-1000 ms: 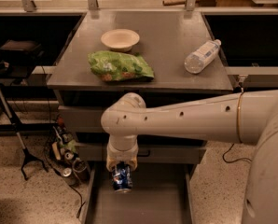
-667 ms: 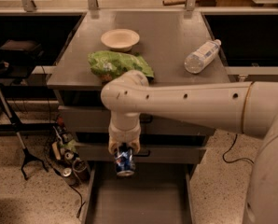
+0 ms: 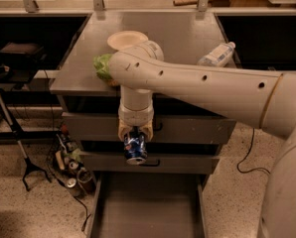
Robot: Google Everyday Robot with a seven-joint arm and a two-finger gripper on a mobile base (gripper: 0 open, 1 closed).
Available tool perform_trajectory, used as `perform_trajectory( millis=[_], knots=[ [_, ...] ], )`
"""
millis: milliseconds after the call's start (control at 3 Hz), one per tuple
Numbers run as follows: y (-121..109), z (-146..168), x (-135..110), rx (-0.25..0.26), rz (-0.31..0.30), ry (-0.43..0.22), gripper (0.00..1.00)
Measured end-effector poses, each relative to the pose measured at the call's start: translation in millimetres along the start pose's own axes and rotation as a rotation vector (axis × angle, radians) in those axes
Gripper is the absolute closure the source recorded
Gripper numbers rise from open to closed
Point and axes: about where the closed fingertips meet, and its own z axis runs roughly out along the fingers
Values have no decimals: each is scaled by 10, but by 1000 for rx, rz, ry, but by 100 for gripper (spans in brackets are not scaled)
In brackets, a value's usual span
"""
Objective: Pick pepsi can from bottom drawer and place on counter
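Observation:
My gripper (image 3: pixel 135 139) hangs down from the white arm in front of the drawer fronts and is shut on the pepsi can (image 3: pixel 135 149), a blue can with white and red markings. The can is held in the air above the open bottom drawer (image 3: pixel 148 207), whose bare grey floor shows below it. The can is level with the middle drawer front, below the counter (image 3: pixel 183 38). The arm hides the counter's front middle.
On the counter are a cream bowl (image 3: pixel 126 39), a green bag (image 3: pixel 103 66) partly hidden by the arm, and a clear water bottle (image 3: pixel 216 55) lying at the right. Cables, cans and a black stand (image 3: pixel 26 160) clutter the floor at the left.
The gripper has risen with the pepsi can, from just over the drawer floor up to the drawer fronts. The arm has swung up and over the counter's front.

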Motion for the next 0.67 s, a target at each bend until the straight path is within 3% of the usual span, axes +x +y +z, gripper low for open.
perform_trajectory(
  millis=[333,667],
  knots=[
    [-15,-295,19,57,-36,66,100],
    [-301,-744,106,131,-125,166,100]
  ],
)
